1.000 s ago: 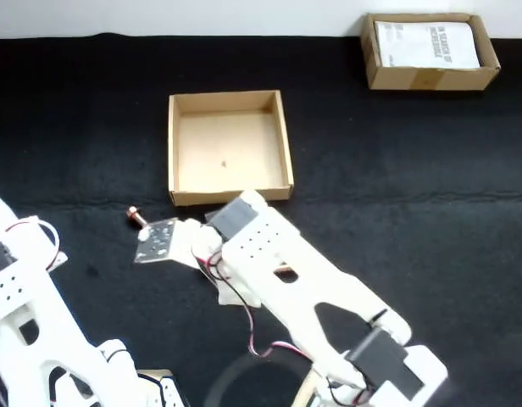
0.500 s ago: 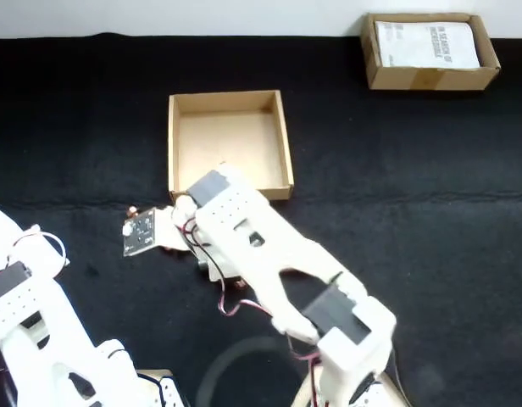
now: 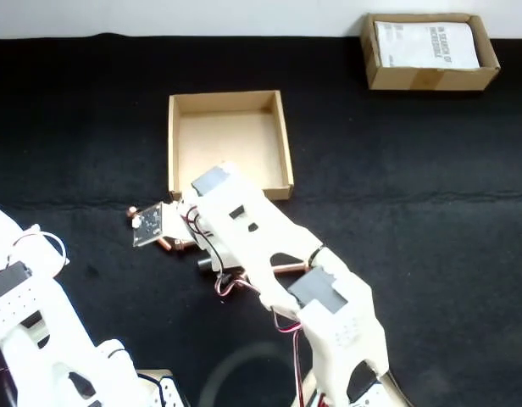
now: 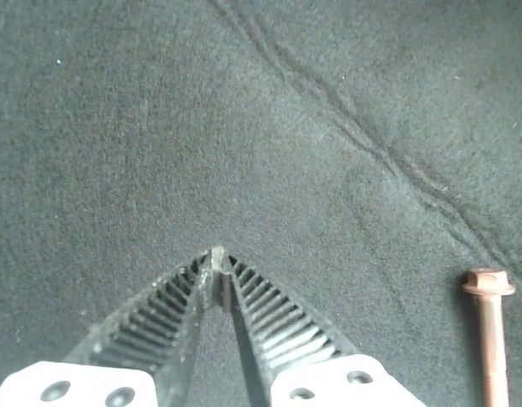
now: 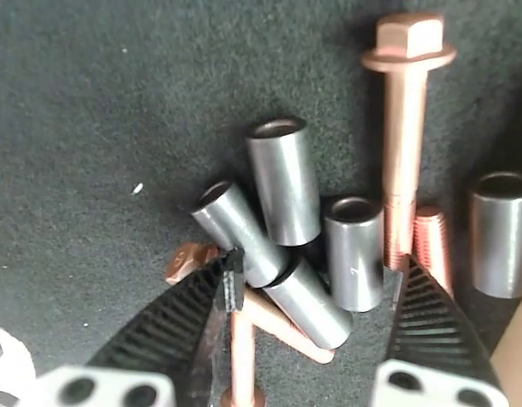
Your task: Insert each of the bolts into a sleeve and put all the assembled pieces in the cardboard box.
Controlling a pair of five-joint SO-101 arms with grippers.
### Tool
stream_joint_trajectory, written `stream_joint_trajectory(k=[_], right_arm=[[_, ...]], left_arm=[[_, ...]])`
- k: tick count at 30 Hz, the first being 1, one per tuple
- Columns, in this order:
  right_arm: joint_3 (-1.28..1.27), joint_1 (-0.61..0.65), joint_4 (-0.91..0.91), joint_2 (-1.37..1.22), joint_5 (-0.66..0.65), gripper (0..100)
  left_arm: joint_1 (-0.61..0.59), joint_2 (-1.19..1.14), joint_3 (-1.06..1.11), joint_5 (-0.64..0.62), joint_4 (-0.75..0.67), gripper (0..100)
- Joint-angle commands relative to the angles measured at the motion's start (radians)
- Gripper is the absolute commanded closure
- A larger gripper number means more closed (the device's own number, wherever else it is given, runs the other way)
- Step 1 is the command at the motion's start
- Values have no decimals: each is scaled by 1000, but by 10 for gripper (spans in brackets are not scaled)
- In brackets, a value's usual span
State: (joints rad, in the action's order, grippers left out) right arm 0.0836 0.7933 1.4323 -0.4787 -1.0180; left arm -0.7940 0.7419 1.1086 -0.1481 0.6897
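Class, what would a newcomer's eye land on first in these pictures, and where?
The right gripper hangs open over a heap of grey sleeves and copper bolts on the black cloth. Just beyond it in the high view sits the cardboard box.

right gripper (image 5: pixel 322 270): jaws spread wide | sleeves (image 5: pixel 284 181): four clustered between jaws | fifth sleeve (image 5: pixel 501 234): apart | bolt (image 5: pixel 404 144): touching the cluster | cloth (image 5: pixel 91 119): dark
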Motion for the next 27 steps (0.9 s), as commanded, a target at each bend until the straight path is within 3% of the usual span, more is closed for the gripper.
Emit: stream_joint_trajectory(k=[1, 15, 21, 27], right_arm=[[13, -42, 1, -13, -11, 731], [122, -67, -117, -166, -11, 733], [168, -45, -45, -220, -8, 860], [209, -42, -30, -214, -6, 903]], left_arm=[[-2, -4, -4, -2, -18, 991], [-2, -2, -2, -2, -18, 991], [-1, -2, -2, -2, -18, 991], [2, -4, -2, -2, -18, 991]])
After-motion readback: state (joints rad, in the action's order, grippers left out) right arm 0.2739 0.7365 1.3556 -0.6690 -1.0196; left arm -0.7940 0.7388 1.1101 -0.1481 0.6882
